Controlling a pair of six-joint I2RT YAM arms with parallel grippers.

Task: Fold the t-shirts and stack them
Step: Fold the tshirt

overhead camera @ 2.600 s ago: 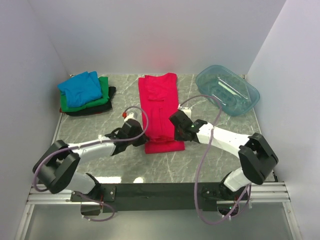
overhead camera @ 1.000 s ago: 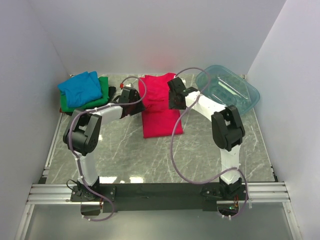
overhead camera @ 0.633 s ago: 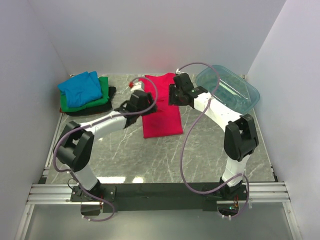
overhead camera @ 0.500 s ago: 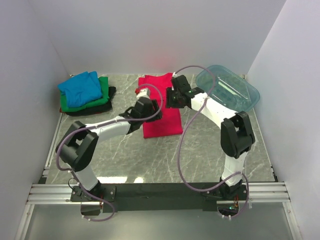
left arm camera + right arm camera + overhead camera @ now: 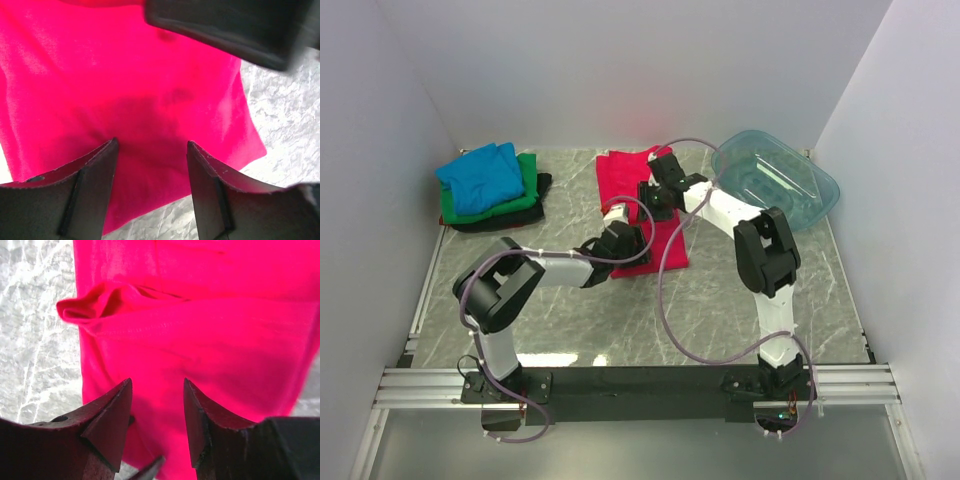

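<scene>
The red-pink tee point(image 5: 620, 185) lies as a narrow folded panel on the table point(image 5: 620, 320), at approx. 12 o'clock from the arm bases. The blue tee point(image 5: 480, 172), green tee point(image 5: 525, 185) and black tee point(image 5: 542, 185) are piled at 10 o'clock, and the teal tub point(image 5: 815, 185) sits at 2 o'clock.

Left gripper point(image 5: 632, 243) is held over the tee's near end and right gripper point(image 5: 653, 198) over its middle. In the wrist views both are seen part open w/ nothing between the jaws, only cloth beyond.

Step in hand, as judged: the panel is being set up for its next fold.
- Both layers should be pinched at the edge, not the top ply alone.
- The two corners should be lifted together and kept low, so no skew is pulled in.
- The puckered lip point(image 5: 100, 302), at 10 o'clock in the right wrist view, should be flattened or tucked first, or a lump will likely be trapped.
- Edges should be matched before release.

Hard to make out:
- In the top view the jaws are masked by the wrists, and much of the tee's centre by the arms.
- The no. of layers cannot be told.
- The dark blurred bar point(image 5: 235, 30), at 1 o'clock in the left wrist view, is prob. the other arm, but this is not certain.
- The black tee is mostly buried.
</scene>
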